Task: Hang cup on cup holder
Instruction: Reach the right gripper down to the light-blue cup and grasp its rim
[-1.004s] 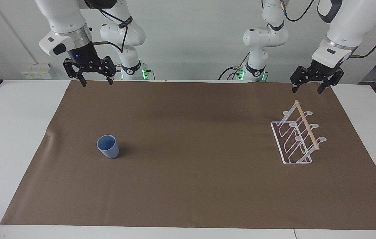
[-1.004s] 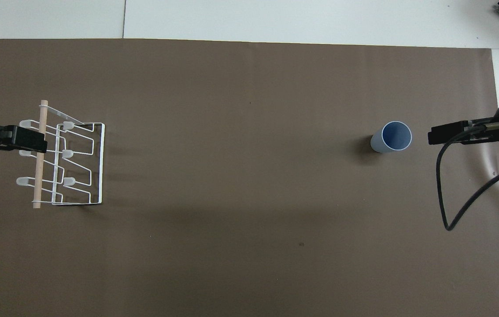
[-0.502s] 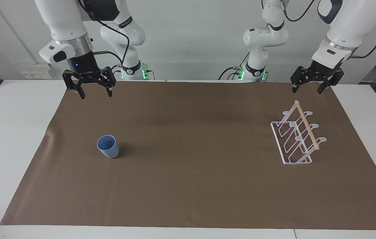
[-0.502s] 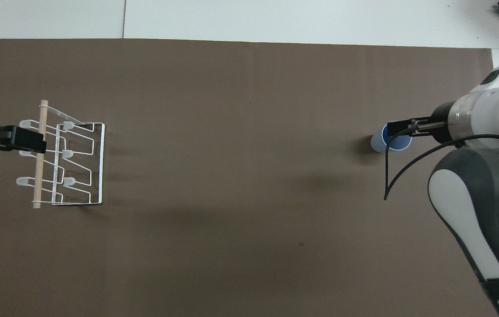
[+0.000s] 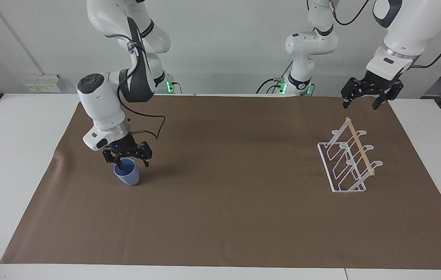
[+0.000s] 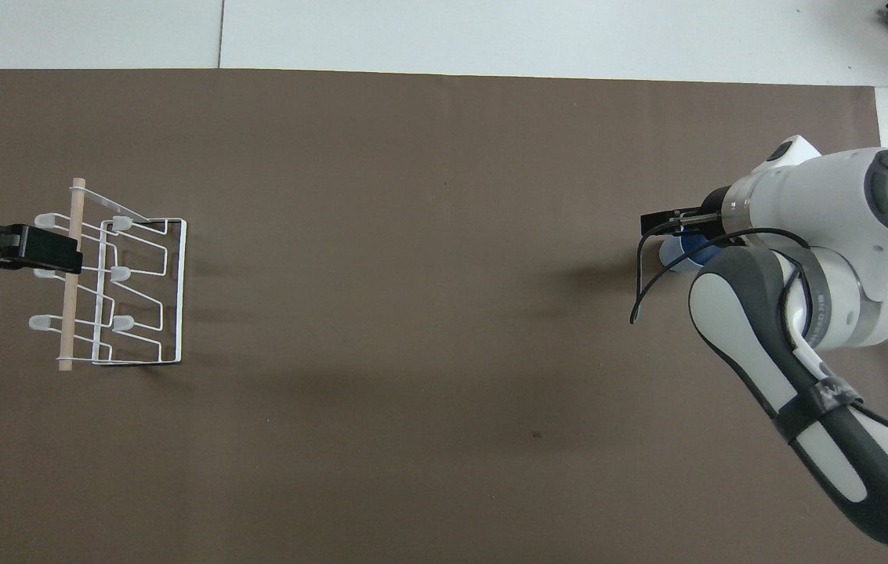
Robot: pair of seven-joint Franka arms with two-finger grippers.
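Toward the right arm's end of the tabletop [image 5: 18, 155], in the facing view, our right claw [image 5: 129, 160] is at the cup [image 5: 127, 175], wide open, both fingers still above the rim; it holds nothing yet. To grip well, we judge we should settle lower and pinch the wall squarely before lifting. Our left claw [image 5: 364, 102] waits open and empty above the cup holder [image 5: 347, 161].

From overhead, the right claw [image 6: 667, 225] covers most of the cup [image 6: 675, 254]; the cup holder [image 6: 122, 290] stands toward the left arm's end, with the left claw [image 6: 40, 247] over it. A second ago the right claw hung high over the table; it has since swung down to the cup.
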